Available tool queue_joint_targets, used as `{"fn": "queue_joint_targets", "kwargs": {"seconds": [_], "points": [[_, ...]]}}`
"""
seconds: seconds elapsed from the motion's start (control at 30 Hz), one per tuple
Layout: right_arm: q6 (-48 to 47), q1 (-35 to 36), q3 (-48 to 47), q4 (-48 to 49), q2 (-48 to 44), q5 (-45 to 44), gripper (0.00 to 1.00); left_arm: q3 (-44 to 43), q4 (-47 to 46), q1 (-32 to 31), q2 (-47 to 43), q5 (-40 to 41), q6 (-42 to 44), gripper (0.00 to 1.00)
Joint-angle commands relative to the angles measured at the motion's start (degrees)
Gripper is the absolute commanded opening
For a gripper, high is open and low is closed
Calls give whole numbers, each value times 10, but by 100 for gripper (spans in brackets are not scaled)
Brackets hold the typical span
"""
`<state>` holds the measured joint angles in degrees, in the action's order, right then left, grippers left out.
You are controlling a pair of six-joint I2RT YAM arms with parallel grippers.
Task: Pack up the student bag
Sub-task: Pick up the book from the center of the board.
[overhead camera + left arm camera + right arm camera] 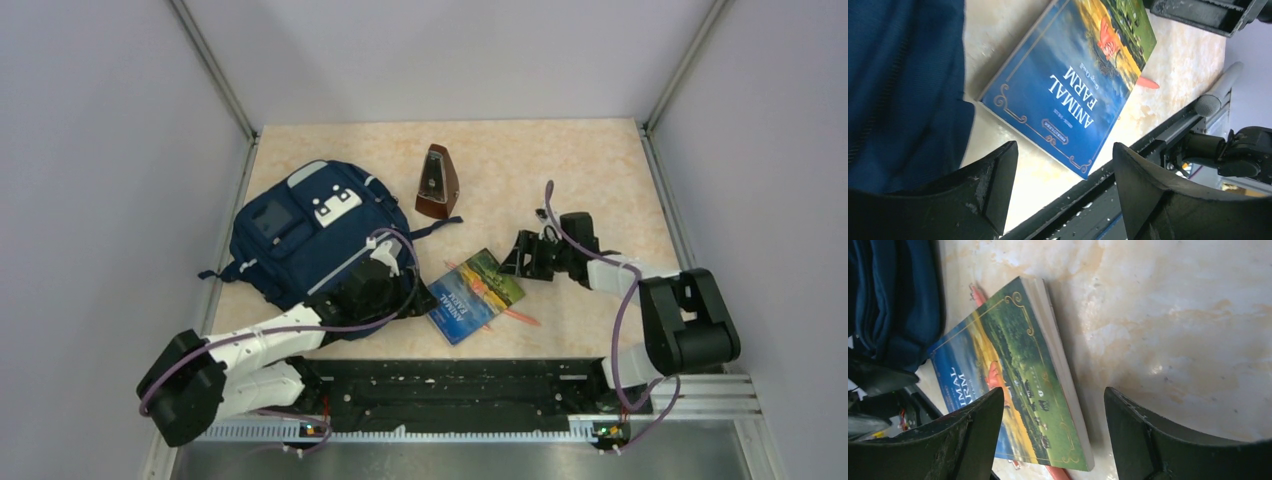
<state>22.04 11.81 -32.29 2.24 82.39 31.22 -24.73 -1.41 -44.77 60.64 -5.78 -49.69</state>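
The student bag [300, 225] lies front-up at the left of the desk [600, 170]. The left pincer [1064, 162] hovers at its near edge, wide open and empty, probably to grasp the book. The book [475, 293] lies centrally, and the right pincer [1053, 402], also open and empty, faces it as if to grasp.

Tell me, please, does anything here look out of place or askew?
The blue and green paperback book lies on top of at least two thin orange things, whose ends poke out from under it, so it may not sit flat. Nothing else stands out.
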Motion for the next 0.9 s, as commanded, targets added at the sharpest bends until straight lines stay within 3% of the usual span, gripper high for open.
{"fn": "queue_joint_targets", "kwargs": {"seconds": [0.0,0.23,0.43,0.57,0.7,0.87], "points": [[-8,-3,-27,34,29,66,71,-4,-65,-19,42,-9,-56,74],[-13,-2,-22,28,50,95,68,1,-95,-19,118,-17,-73,73],[-1,-2,-24,34,55,132,63,18,-173,-21,177,-40,-108,59],[5,-2,-27,40,60,164,57,12,-175,-21,198,-34,-104,51],[25,-2,-26,59,61,197,41,6,-187,-22,224,-40,-107,39],[54,-2,-23,77,38,230,20,5,-174,-22,228,-29,-106,32]]}}
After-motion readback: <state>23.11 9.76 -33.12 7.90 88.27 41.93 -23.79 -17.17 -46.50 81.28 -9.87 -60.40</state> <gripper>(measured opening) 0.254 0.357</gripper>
